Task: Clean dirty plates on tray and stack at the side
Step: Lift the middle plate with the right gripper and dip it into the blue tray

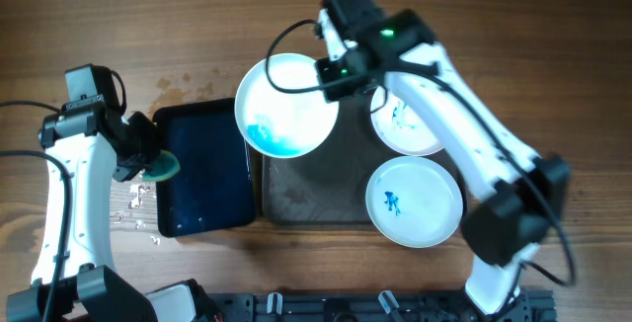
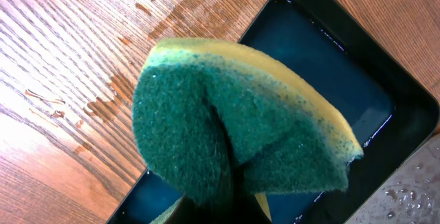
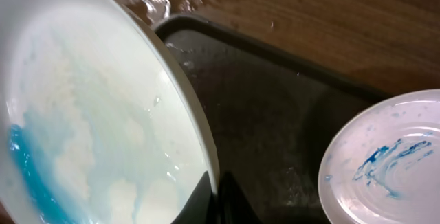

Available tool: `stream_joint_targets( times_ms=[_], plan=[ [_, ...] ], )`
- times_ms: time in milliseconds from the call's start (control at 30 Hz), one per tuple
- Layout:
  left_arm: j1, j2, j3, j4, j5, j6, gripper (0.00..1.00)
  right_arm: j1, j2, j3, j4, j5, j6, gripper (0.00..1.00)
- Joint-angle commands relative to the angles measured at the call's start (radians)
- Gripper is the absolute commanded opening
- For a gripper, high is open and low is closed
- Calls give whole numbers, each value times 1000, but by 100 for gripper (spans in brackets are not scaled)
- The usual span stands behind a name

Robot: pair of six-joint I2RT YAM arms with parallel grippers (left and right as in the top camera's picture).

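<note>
My right gripper (image 1: 331, 73) is shut on the rim of a white plate (image 1: 286, 105) and holds it tilted above the left end of the dark grey-brown tray (image 1: 306, 189). Pale blue liquid pools at the plate's low edge (image 3: 82, 135). Two more white plates with blue smears lie on the tray, one at the back right (image 1: 403, 124) and one at the front right (image 1: 415, 201); one shows in the right wrist view (image 3: 385, 162). My left gripper (image 1: 148, 159) is shut on a green and yellow sponge (image 2: 234, 128) at the left edge of the dark blue tray (image 1: 207, 169).
The dark blue tray (image 2: 330, 86) holds water and sits just left of the large tray. Water drops and wet patches lie on the wooden table (image 1: 138, 208) left of the blue tray and behind it (image 2: 165, 4).
</note>
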Motion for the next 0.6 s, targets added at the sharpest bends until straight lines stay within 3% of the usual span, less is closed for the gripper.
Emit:
stream_joint_targets(
  times_ms=[0, 133, 300, 367, 433, 567],
  plan=[
    [6, -13, 12, 3, 9, 17, 4, 84, 90, 100, -19, 71, -28, 5],
    [6, -13, 12, 3, 9, 32, 4, 180, 99, 103, 13, 140, -20, 5],
    [6, -13, 12, 2, 9, 36, 4, 187, 98, 103, 149, 189, 92, 5],
    [6, -13, 12, 2, 8, 43, 4, 187, 98, 103, 156, 59, 28, 5],
    [11, -13, 12, 6, -17, 43, 4, 194, 98, 103, 156, 58, 36, 5],
    [64, 0, 12, 6, -17, 43, 4, 237, 98, 103, 240, 271, 4, 5]
  ],
)
